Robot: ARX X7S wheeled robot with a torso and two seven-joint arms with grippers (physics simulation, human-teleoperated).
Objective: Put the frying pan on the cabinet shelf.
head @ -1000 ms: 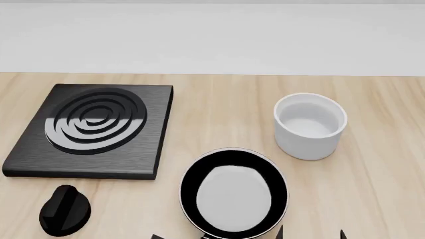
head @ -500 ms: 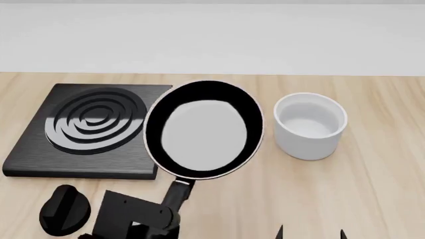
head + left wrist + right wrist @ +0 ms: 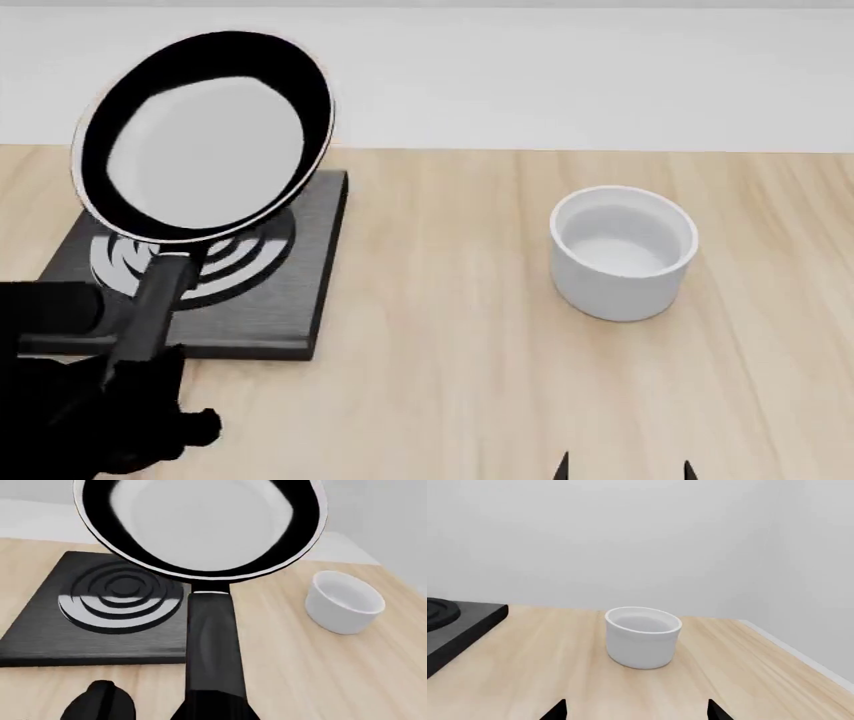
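Note:
The frying pan (image 3: pixel 200 150) is a glossy black round pan with a thin pale rim and a whitish sheen inside. It is lifted above the square black burner plate (image 3: pixel 287 300) at the left of the head view. My left gripper (image 3: pixel 134 385) is shut on its long black handle (image 3: pixel 212 650); the pan's bowl (image 3: pixel 200 520) fills the far part of the left wrist view. My right gripper (image 3: pixel 635 711) is open and empty, low over the wooden counter, with the white cup (image 3: pixel 642 636) ahead of it. No cabinet shelf is in view.
The white cylindrical cup (image 3: pixel 623 252) stands on the wooden counter (image 3: pixel 454 380) at the right. A black knob (image 3: pixel 100 705) lies near the burner plate's front. A pale wall runs behind the counter; the counter's right edge (image 3: pixel 800 655) is near the cup.
My left gripper has lifted the frying pan from the counter's front middle and carried it up and to the left, over the burner plate. The right gripper has not moved.

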